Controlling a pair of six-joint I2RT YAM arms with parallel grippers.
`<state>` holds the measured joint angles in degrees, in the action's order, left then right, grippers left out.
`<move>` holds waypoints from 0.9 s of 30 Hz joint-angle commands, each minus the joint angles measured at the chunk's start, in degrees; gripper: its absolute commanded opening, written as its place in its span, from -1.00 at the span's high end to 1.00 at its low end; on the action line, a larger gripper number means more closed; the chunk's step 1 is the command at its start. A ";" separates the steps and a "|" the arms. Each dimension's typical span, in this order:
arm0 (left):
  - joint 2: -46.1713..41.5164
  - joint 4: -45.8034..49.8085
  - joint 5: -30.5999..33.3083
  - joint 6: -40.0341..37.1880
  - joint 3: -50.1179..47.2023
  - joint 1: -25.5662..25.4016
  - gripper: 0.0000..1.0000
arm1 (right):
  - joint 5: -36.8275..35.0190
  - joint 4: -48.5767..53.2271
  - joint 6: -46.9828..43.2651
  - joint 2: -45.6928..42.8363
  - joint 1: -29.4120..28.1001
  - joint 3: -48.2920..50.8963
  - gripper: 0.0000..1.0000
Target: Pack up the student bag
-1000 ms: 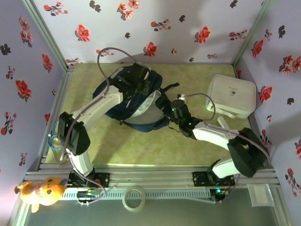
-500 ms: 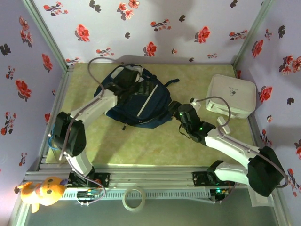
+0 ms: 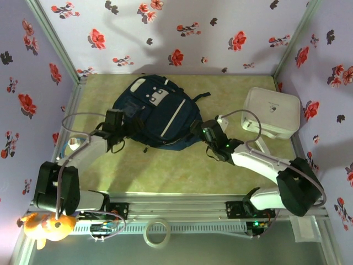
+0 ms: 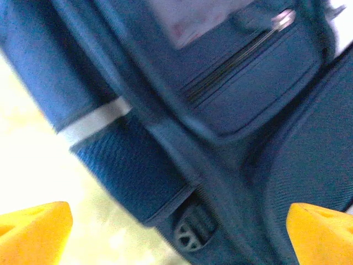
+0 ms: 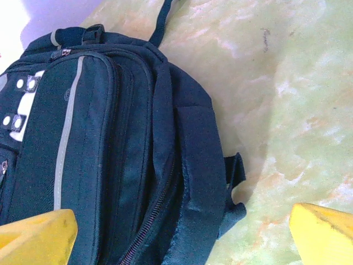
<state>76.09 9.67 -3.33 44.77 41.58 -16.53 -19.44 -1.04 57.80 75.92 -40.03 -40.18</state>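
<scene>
Risk, left side: the left fingers (image 4: 34, 231) are close over soft fabric; closing here would probably pinch a fold or the buckle (image 4: 190, 234), not a zip pull, and the pocket would stay shut
Risk, right side: a loose strap (image 5: 234, 187) lies just ahead of the right fingers (image 5: 37, 238); it could catch a fingertip and drag the whole pack
Risk, both: the pack lies free on a smooth surface, so a pull by one arm with no hold from the other would likely slide it instead of opening it
Left fingers: spread wide, holding nothing; the pack's blue side fills the gap ahead, and the blur hides whether they touch it
Right fingers: spread wide, empty, above the pack's near right corner and not touching it
Student bag (image 3: 160, 113): flat, front pockets up, mid-tabletop between both arms; the zips in view look closed
Tabletop (image 3: 165, 171): pale green, a small white item near each arm
White box (image 3: 271, 112): far right, apart from the pack
</scene>
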 commanded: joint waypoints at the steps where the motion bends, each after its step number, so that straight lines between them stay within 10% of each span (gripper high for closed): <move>1: -2.08 -6.31 -3.08 6.24 -3.95 1.02 -0.94 | -0.07 -0.78 -1.56 1.36 -0.49 -2.07 -0.99; 13: 2.86 -20.81 -2.33 20.51 -12.31 3.70 -0.21 | 3.36 -0.77 -0.47 3.80 -0.84 -3.23 -0.99; 27: 8.70 -24.62 -2.28 21.01 -10.34 4.74 -0.02 | 5.25 -1.95 0.47 5.52 -0.93 -3.87 -0.99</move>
<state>83.74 -12.84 -6.46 64.79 29.93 -12.97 -14.70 -2.15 57.58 80.71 -40.56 -41.98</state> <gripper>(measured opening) 0.524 0.993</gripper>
